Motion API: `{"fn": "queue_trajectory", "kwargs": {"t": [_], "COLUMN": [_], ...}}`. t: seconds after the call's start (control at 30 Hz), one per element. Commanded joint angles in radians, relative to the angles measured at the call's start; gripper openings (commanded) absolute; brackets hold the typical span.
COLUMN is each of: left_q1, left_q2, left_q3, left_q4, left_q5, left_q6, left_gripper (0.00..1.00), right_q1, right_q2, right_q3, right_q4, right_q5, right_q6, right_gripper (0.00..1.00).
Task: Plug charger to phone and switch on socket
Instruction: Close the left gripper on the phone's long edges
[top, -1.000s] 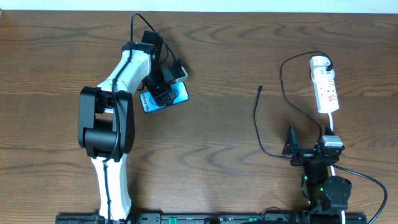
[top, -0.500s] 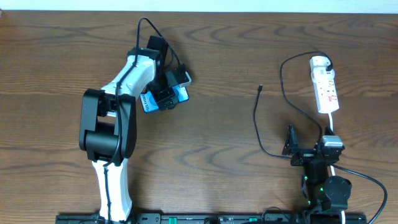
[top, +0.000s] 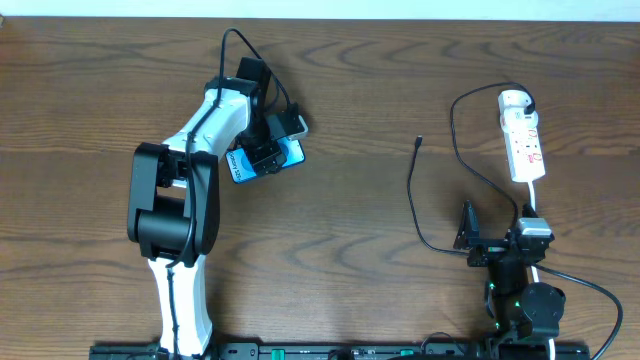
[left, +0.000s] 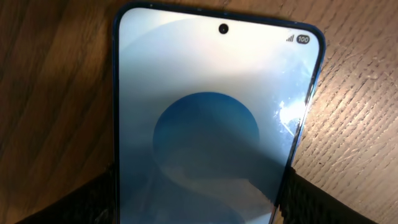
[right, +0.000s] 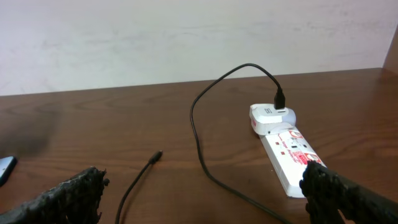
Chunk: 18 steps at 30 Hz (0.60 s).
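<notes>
Straddling the phone (left: 205, 112), which lies screen-up on the table (left: 354, 124) well apart from the charger (right: 155, 157), the left claw (left: 199, 208) has a pad (left: 87, 202) at each long edge; whether it pinches I cannot tell. The right claw (right: 202, 196) gapes empty near the charger's cable. The phone looks slim, rigid, glassy and slick: hold the edges, never the screen.
</notes>
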Motion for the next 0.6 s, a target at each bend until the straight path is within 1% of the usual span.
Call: {"fn": "queue_trajectory", "kwargs": {"t": [0.0,0.1,0.17,0.23,0.33,0.4,0.53,0.57], "left_q1": [-0.009,-0.009,-0.01,-0.01,-0.01,-0.009,-0.01,-0.01], "left_q2": [0.042,0.042,0.042,0.042,0.042,0.042,0.042,0.042], "left_q3": [-0.048,-0.048,-0.048,-0.048,-0.048,-0.048,-0.048,-0.048], "left_q4": [-0.019,-0.017,-0.017,-0.017,-0.009,-0.004,0.033,0.039], "left_q5": [0.037,0.037,0.037,0.037,0.037,0.037,0.038,0.038], "left_q6": [0.006,0.006,0.006,0.004,-0.06,-0.119,-0.335,-0.417], "left_gripper": [0.74,0.71,0.66,0.65,0.65,0.65,0.65,0.65], "right_q1": [0.007,0.007,0.007,0.007,0.007,0.007,0.007,0.007], "right_q2": [-0.006,-0.006,-0.006,-0.006,-0.006,-0.006,-0.006,-0.006], "right_q3": [-0.002,-0.002,-0.002,-0.002,-0.002,-0.002,-0.002,-0.002], "right_q4": [-0.003,-0.003,-0.003,-0.003,-0.003,-0.003,-0.003,-0.003], "right_q5": [-0.01,-0.01,-0.01,-0.01,-0.01,-0.009,-0.01,-0.01], "right_q6": [-0.012,-0.012,-0.012,-0.012,-0.012,-0.012,-0.012,-0.012], "right_gripper": [0.99,0.99,0.99,0.99,0.99,0.99,0.99,0.99]}}
